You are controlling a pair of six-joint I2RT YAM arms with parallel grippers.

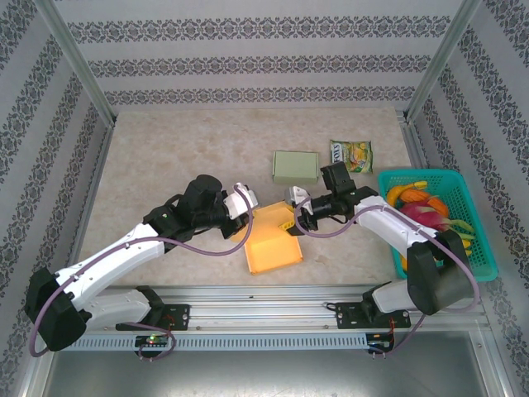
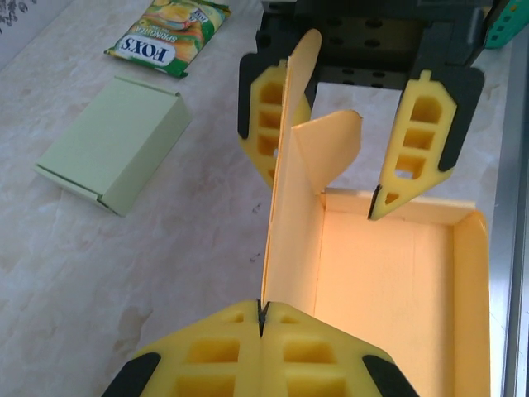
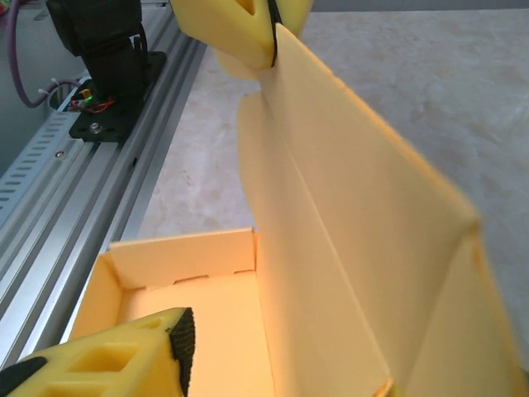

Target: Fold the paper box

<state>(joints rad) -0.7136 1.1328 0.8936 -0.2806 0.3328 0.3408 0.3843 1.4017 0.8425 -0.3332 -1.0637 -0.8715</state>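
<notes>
Top external view showed the paper box [image 1: 273, 244] on the worktop [image 1: 165, 157] between my two arms, its open tray [image 2: 397, 281] toward the near edge and its tall lid panel [image 2: 289, 207] upright along the tray's far side. My left jaws were clenched on the panel's left end, pinching the card edge. My right jaws stood released at the other end, one finger either side of the panel, a small side flap [image 2: 331, 153] between them; whether they touched the card I could not tell. The panel's long axis ran left to right, jaws to jaws, so I judged the fold would go nearward, over the tray.
</notes>
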